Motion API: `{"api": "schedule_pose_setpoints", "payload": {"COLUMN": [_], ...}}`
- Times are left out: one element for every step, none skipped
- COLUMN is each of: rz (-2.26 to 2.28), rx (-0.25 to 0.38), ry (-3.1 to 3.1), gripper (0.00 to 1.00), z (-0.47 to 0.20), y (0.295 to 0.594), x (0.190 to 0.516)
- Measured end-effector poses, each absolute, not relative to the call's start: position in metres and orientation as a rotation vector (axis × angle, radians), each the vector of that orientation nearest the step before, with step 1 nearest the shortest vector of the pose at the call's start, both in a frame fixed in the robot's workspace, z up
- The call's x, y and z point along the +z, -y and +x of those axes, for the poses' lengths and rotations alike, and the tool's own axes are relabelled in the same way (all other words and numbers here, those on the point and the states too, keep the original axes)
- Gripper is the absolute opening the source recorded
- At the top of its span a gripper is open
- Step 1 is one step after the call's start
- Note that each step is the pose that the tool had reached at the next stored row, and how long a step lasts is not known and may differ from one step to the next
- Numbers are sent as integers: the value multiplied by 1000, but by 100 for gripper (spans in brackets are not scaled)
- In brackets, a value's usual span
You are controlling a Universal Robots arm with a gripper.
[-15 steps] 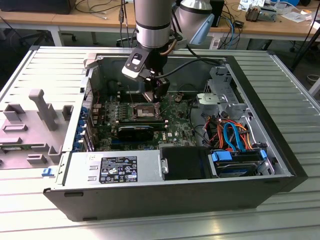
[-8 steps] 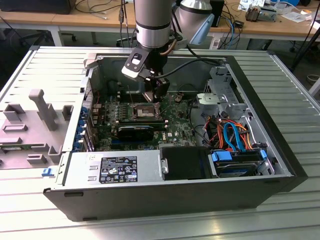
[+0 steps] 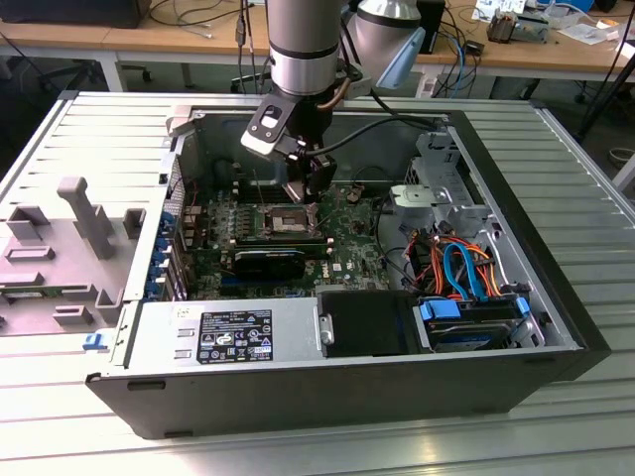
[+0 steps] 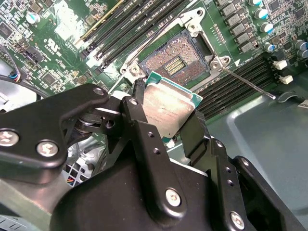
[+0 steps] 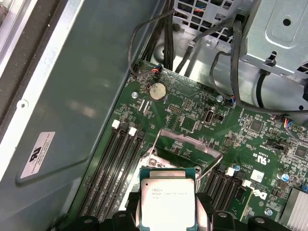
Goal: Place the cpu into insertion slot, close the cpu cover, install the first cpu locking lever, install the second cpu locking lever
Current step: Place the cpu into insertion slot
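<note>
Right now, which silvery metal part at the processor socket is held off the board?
The small square chip with the dull silver-grey top, clamped in the gripper's jaws above the board. The thin silvery window-frame cover stands open at the socket, ungripped.

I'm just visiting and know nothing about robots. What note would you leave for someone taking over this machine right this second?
The gripper is shut on the cpu, held above the board, close to the slot.
The slot is empty, with its contacts bare.
The cover appears raised open.
One lever is unlatched and lies out over the memory slots.
Done: the cpu is in the grip at the slot.
Left: the cpu is not seated, the cover is not closed, and the levers are not locked.
</note>
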State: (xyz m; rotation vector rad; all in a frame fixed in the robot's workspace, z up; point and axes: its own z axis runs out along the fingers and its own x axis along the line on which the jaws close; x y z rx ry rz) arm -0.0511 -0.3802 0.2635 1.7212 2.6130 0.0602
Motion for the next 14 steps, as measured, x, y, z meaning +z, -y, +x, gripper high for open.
{"api": "schedule_pose_setpoints", "payload": {"rz": [1723,1724,1726,1728,1729,1730,1732,1733,1735,1736,1738,1739,1742,1744], "rx": [60,60,60,60,60,60,60,60,60,60,60,60,60,60], "ry": [-2612,-2611,-2610,-2608,-2607,-2607,-2605,-2605,-2604,-2603,-2602,-2601,-2599,-2597], "gripper": [54,54,54,54,54,54,54,54,54,54,54,54,54,54], "z": [-51,-51,-51,-51,-51,-51,-51,-51,-51,-51,-51,-51,-51,-51], "y": [380,380,380,380,380,380,380,380,380,380,380,380,380,380], "x": [263,263,263,263,263,263,263,263,263,263,263,263,263,263]}}
